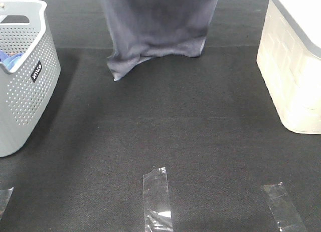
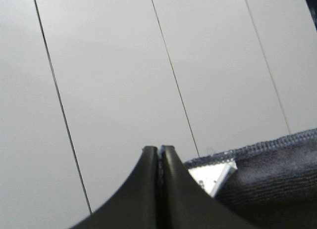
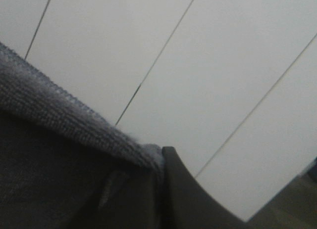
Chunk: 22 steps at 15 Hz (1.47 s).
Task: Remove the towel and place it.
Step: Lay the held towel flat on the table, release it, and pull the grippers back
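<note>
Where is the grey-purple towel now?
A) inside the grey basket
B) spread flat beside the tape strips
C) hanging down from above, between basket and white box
C: the towel hangs from the top of the high view, apart from the grey basket and the white box.

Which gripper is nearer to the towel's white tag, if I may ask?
Left. The left gripper pinches the towel right beside its white tag; the right gripper pinches another hem stretch, no tag in view.

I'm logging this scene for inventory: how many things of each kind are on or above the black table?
towel: 1
blue cloth: 1
grey basket: 1
white bin: 1
tape strips: 3
Total: 7
</note>
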Tool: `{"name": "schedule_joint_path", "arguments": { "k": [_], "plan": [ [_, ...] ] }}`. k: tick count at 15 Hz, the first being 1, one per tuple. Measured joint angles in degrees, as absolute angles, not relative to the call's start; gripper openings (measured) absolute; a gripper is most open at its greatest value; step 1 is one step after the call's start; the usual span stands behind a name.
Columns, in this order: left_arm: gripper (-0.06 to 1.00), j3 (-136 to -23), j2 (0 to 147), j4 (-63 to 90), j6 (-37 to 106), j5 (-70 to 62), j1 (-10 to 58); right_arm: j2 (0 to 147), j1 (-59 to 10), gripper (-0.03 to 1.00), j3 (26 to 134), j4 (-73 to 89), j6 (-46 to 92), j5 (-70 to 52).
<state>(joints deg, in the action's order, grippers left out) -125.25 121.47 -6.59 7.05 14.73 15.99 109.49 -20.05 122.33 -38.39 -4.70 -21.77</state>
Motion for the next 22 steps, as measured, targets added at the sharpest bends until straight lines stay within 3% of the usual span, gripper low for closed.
{"name": "schedule_joint_path", "arguments": {
  "k": [7,10,12,17,22],
  "plan": [
    [0.0,-125.0,126.0,0.0,7.0,-29.2,17.2,114.6,-20.8,0.0,121.8,-26.0,-3.3,-48.8],
    [0.0,-125.0,126.0,6.9,7.0,-52.7,17.2,115.2,-20.7,0.0,121.6,-15.5,3.3,-65.8],
    [0.0,-125.0,126.0,9.3,7.0,-64.2,17.0,115.2,-20.4,0.0,120.0,-11.5,4.4,-68.9],
    [0.0,-122.5,125.1,9.1,4.9,-68.9,16.8,110.8,-19.9,0.0,105.3,-3.1,5.5,-69.2],
    [0.0,-100.5,113.3,6.8,4.3,-69.1,24.2,100.2,-19.9,0.0,87.4,2.1,5.8,-69.4]
  ]
}}
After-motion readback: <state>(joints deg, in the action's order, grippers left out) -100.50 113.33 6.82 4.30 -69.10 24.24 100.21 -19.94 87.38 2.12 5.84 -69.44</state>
